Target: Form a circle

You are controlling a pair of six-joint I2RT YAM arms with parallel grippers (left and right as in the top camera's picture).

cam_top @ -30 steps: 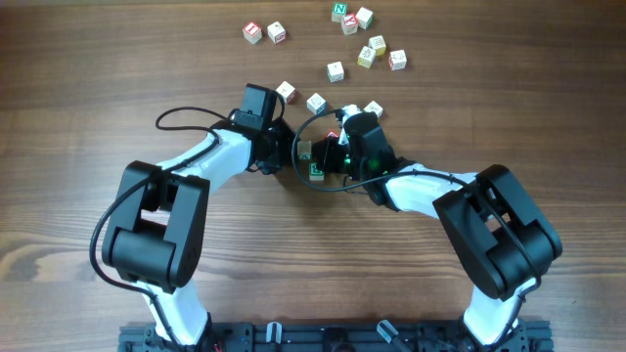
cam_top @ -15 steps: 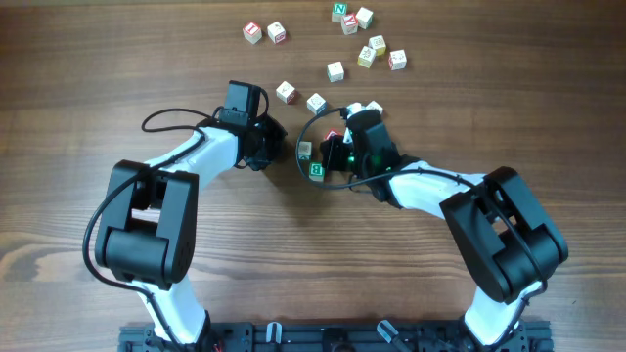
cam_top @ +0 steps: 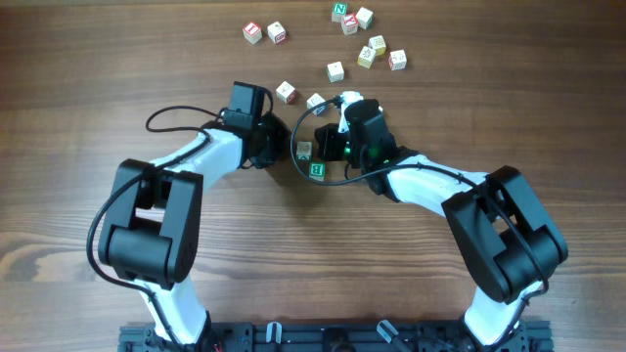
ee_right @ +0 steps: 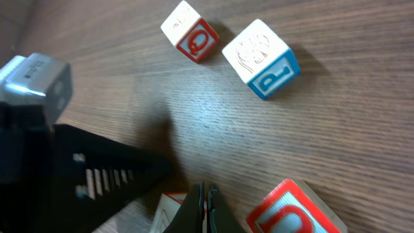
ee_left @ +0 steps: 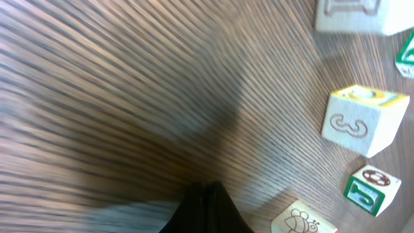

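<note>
No circle is formed; the wooden letter cubes lie loose. Two cubes [cam_top: 285, 91] [cam_top: 315, 102] sit just beyond both grippers, and two more [cam_top: 304, 150] [cam_top: 317, 170] lie between them. My left gripper [cam_top: 282, 147] is shut and empty, its tip [ee_left: 207, 192] low over bare wood, with a pale cube [ee_left: 361, 120] and a green-letter cube [ee_left: 371, 189] to its right. My right gripper [cam_top: 328, 137] is shut with nothing in it; its tip [ee_right: 206, 193] hovers above a pale cube [ee_right: 169, 211], beside a red-letter cube [ee_right: 299, 210]. A red Q cube [ee_right: 191, 30] and a blue P cube [ee_right: 265, 58] lie ahead.
Several more cubes are scattered at the far side: a pair [cam_top: 264, 32] at the upper left, a group [cam_top: 350, 17] at the top and others [cam_top: 378, 53] below it. The left arm's black finger [ee_right: 97, 175] reaches in from the left of the right wrist view.
The left gripper swung left away from the middle cubes, then came back slightly right. The right gripper edged toward the far side. The two cubes between the grippers stayed put.
</note>
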